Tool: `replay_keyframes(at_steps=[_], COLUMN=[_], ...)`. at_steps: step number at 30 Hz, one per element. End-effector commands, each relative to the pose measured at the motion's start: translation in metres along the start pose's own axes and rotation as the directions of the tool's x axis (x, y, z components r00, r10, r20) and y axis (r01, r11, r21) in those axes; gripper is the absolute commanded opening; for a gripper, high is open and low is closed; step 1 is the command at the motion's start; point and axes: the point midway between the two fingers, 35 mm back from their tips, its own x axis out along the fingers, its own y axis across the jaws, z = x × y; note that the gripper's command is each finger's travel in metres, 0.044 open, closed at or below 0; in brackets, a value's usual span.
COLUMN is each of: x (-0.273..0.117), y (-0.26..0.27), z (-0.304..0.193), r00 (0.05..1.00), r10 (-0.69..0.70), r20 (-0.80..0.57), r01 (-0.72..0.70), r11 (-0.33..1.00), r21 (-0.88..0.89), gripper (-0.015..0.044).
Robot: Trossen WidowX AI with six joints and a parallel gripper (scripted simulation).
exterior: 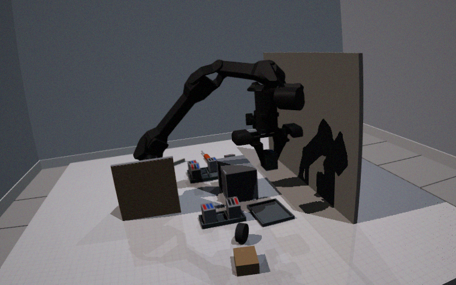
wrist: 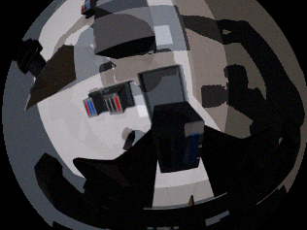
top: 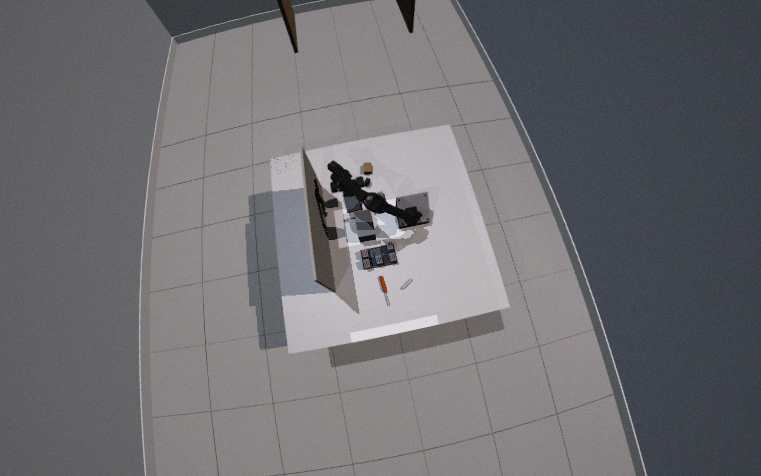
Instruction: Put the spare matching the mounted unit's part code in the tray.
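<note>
My gripper (exterior: 269, 158) (wrist: 174, 127) points down and is shut on a dark block-shaped spare (exterior: 269, 163) (wrist: 170, 122), held well above the table. Blue marks show on the spare's shaded side in the wrist view. The shallow dark tray (top: 352, 204) (exterior: 271, 212) (wrist: 164, 91) lies lower down and holds nothing that I can see; the spare overlaps its near edge in the wrist view. Two striped units (exterior: 208, 212) (exterior: 233, 207) stand in the small rack (exterior: 223, 223) beside the tray. The mounted unit and its code cannot be made out.
A large grey box (exterior: 240, 182) (wrist: 121, 30) stands behind the tray. A tall panel (top: 319, 236) (exterior: 317, 88) rises beside the arm. The other rack (top: 378, 251) holds several units. A black disc (exterior: 241, 233), a wooden block (top: 368, 168) (exterior: 245, 254) and a screwdriver (top: 382, 284) lie around.
</note>
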Motion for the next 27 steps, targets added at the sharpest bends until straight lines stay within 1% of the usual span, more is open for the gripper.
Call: replay_keyframes(at_steps=[1,27], x=[0.003,0.025], y=[0.000,-0.004], z=[-0.001,-0.002], r00=[1.000,1.000], r10=[-0.005,-0.005], r20=[0.002,0.001], r01=[0.005,0.005], r11=[1.000,1.000], r21=[0.006,0.006], gripper=[0.0000,0.0000])
